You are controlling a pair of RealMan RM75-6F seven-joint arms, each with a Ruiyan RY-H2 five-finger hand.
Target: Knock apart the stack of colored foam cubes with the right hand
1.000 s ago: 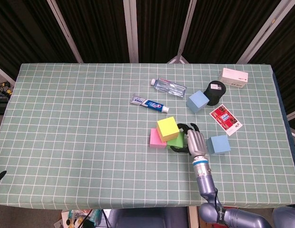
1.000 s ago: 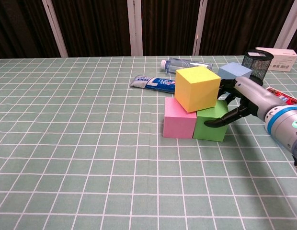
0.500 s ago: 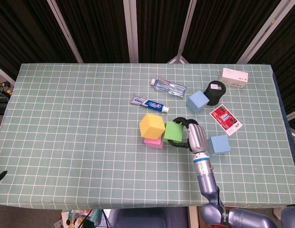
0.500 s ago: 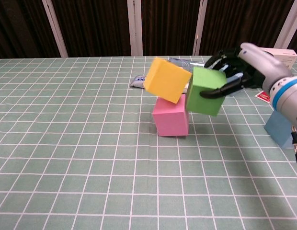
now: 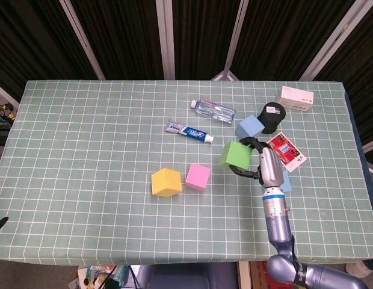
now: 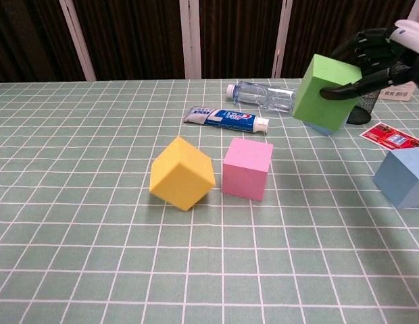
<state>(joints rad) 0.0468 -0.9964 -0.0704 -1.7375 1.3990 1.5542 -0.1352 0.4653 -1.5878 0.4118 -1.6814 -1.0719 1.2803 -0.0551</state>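
My right hand (image 5: 266,164) (image 6: 378,54) grips the green cube (image 5: 235,154) (image 6: 325,91) and holds it well above the table. The yellow cube (image 5: 165,182) (image 6: 182,173) lies tilted on the cloth to the left of the pink cube (image 5: 198,176) (image 6: 247,169), a small gap between them. The pink cube sits flat on the table. No cube rests on another. Only a fingertip of my left hand shows, at the left edge of the head view.
Two blue cubes (image 5: 251,127) (image 6: 405,177), a toothpaste tube (image 5: 189,131) (image 6: 226,119), a water bottle (image 5: 213,109) (image 6: 261,94), a black mesh cup (image 5: 272,117), a white box (image 5: 296,98) and a red card (image 5: 285,150) lie at the back right.
The stack came apart: the yellow cube fell off to the left onto the table, the pink cube stayed low, and my right hand lifted the green cube up and to the right.
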